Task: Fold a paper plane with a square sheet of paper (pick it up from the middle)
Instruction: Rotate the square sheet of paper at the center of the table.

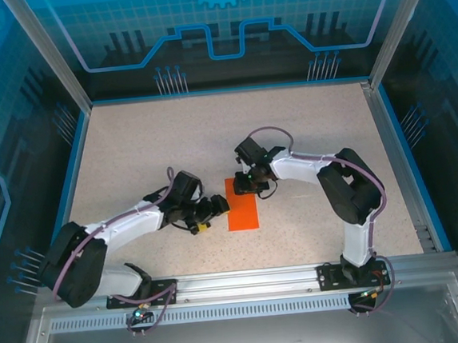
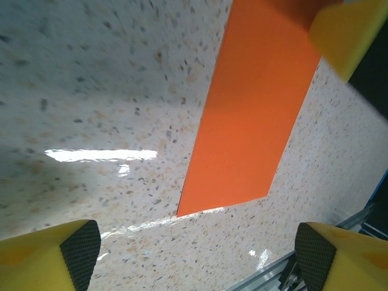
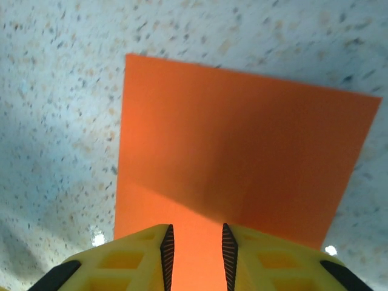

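Sheet: you see the thin bright orange sheet of paper (image 1: 242, 206) (image 2: 254, 115) (image 3: 242, 151) lying flat as a long rectangle on the speckled beige counter (image 1: 147, 146), between the two arms.
Left end effector: you find the left end effector (image 1: 214, 207) (image 2: 197, 254) spread wide and holding nothing, low beside the sheet's left long edge.
Right end effector: you find the right end effector (image 1: 246, 187) (image 3: 194, 242) over the sheet's far end, set narrow with a slim gap showing orange. You cannot tell whether its tips touch the paper.
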Controlling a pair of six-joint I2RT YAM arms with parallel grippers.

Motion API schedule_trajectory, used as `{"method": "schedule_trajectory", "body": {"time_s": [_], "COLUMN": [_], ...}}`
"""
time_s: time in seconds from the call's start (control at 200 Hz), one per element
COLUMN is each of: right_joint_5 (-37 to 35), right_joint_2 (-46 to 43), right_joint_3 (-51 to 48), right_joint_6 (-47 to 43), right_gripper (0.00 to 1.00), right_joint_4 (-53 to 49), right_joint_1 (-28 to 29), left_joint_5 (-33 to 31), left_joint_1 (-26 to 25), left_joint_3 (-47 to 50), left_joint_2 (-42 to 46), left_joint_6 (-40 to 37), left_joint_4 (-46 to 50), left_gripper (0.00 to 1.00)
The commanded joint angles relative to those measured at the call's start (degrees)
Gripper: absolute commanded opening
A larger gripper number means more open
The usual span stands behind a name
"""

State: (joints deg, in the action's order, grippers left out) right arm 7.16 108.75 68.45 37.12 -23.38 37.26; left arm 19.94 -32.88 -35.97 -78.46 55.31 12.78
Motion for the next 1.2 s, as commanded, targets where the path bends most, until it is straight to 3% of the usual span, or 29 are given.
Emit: {"method": "schedule_trajectory", "body": {"time_s": [0.0, 0.58, 1.195], "right_joint_5": [2.9, 7.4, 9.3], "right_joint_2": [1.6, 3.4, 4.0], "right_joint_3": [-2.1, -12.4, -14.5], "right_joint_6": [1.6, 6.0, 5.7], "right_gripper": [0.29, 0.29, 0.28], "right_joint_4": [2.7, 10.3, 12.0], "right_joint_1": [-1.6, -7.2, -9.0], "left_joint_5": [3.1, 2.6, 0.1], "left_joint_1": [-1.9, -6.9, -8.4], "left_joint_3": [-2.6, -6.0, -8.8], "left_joint_2": [-2.4, -8.7, -11.7], "left_joint_6": [2.8, 4.9, 5.2], "left_joint_4": [-3.7, -2.2, 0.6], "left_gripper": [0.85, 0.85, 0.85]}}
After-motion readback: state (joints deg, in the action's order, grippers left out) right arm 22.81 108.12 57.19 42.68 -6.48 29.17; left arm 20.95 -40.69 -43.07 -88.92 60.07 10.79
